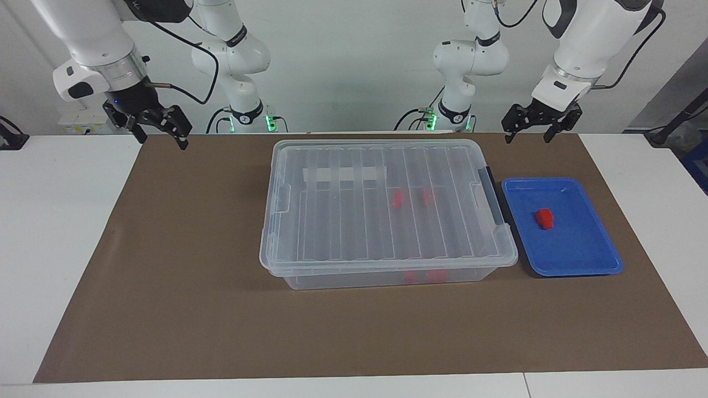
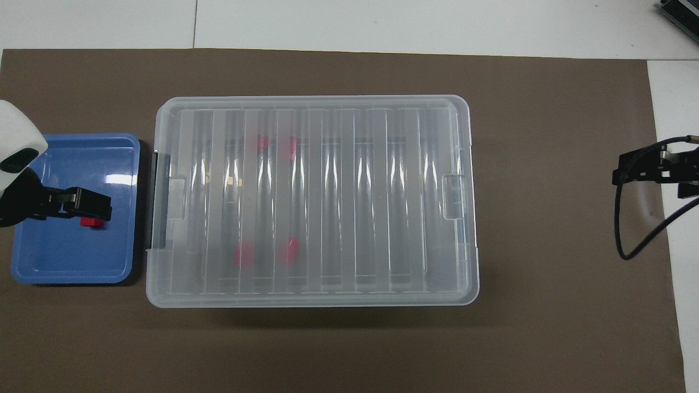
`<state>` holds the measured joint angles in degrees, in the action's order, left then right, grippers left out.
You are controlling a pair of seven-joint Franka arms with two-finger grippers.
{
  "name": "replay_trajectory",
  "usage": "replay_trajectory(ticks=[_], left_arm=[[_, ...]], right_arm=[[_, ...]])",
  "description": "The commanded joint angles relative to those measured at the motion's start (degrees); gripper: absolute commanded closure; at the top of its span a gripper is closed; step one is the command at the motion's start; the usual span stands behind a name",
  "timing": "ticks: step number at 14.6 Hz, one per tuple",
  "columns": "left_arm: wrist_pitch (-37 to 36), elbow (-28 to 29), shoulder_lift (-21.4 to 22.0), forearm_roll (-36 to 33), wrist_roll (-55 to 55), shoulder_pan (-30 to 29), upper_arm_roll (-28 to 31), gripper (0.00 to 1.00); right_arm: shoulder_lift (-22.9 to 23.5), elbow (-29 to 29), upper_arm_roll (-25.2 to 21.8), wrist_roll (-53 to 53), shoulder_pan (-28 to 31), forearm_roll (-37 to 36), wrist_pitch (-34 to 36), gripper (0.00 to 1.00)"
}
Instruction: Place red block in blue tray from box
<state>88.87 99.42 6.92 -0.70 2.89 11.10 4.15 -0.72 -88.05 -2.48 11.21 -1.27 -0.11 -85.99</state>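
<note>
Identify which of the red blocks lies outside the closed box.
The red block lying alone in the blue tray, toward the left arm's end of the table. The other four red blocks show only through the lid of the box.

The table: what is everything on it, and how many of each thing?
Box: one, clear plastic with its ribbed lid on, in the middle of the brown mat.
Red blocks in the box: four, seen blurred through the lid, two nearer to the robots and two farther.
Tray: one, blue, beside the box toward the left arm's end of the table.
Red block in the tray: one, lying loose near the tray's middle.
Mat: one, brown, covering most of the white table.
Left tool: one, black, open, empty, raised over the tray.
Right tool: one, black, open, empty, raised over the mat's other end.
</note>
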Motion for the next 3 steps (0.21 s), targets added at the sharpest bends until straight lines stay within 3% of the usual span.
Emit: replay_trajectory(ticks=[1,3], left_arm=[[-0.28,0.77,1.17,0.70,0.71,0.41,0.51,0.00],[-0.28,0.77,1.17,0.70,0.71,0.41,0.51,0.00]], right_arm=[[-1.47,-1.95,0.37,-2.16,0.04,-0.07,-0.14,0.00],[-1.56,-2.12,0.37,-2.25,0.04,-0.07,-0.23,0.00]])
